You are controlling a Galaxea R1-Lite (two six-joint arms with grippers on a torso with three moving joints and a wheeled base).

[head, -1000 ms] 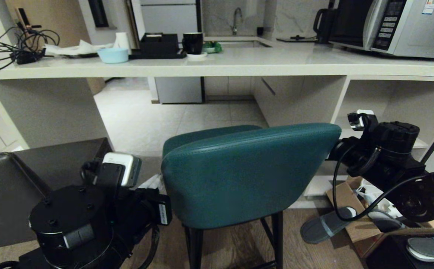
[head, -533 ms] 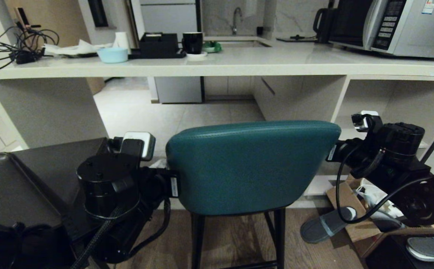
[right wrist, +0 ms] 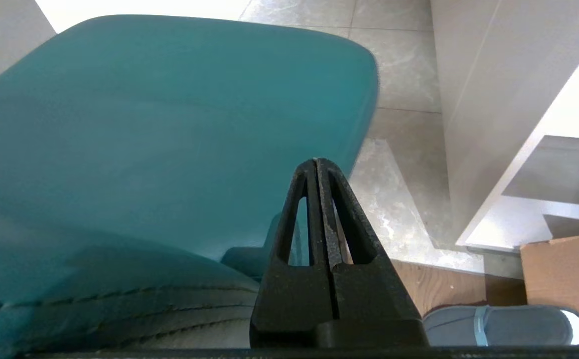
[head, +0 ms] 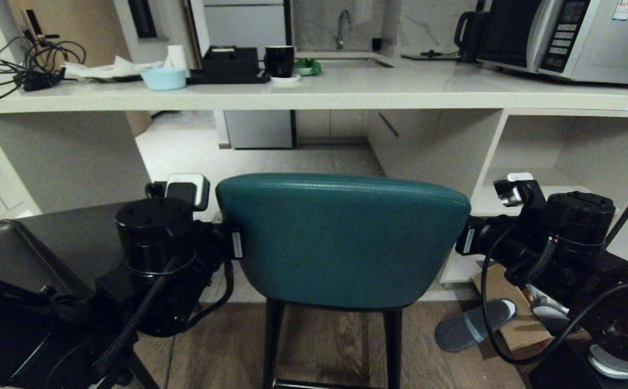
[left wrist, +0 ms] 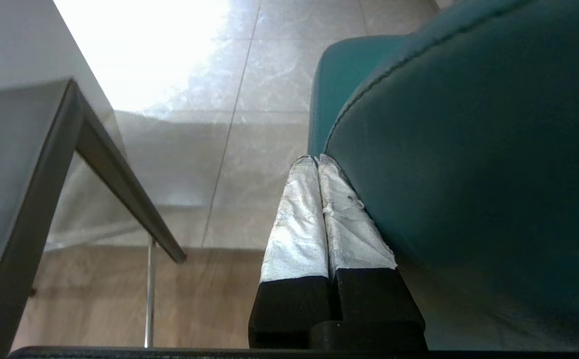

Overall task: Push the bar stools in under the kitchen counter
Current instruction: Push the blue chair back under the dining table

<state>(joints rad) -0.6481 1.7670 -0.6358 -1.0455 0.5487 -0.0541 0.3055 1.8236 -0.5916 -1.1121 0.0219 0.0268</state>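
The teal bar stool (head: 341, 237) stands in front of the kitchen counter (head: 346, 94), its curved backrest towards me and its seat short of the counter's edge. My left gripper (left wrist: 316, 158) is shut, its taped fingers lying along the backrest's left edge (left wrist: 419, 149). At the backrest's right side, my right gripper (right wrist: 316, 160) is also shut, with nothing between its fingers; I cannot tell whether it touches the stool (right wrist: 170, 124). The dark grey bar stool (head: 71, 232) stands at the left, partly hidden behind my left arm (head: 152, 243).
On the counter are a microwave (head: 573, 38), a black cup (head: 279, 60), a pale blue bowl (head: 164, 79) and tangled cables (head: 17, 70). White open shelves (head: 562, 156) stand at the right end. Grey slippers (head: 471, 324) and a cardboard box (head: 500, 286) lie on the wooden floor.
The teal stool has turned until its backrest faces me squarely, and has shifted a little left. My left arm came up and forward to the backrest's left edge. My right arm dropped slightly and followed.
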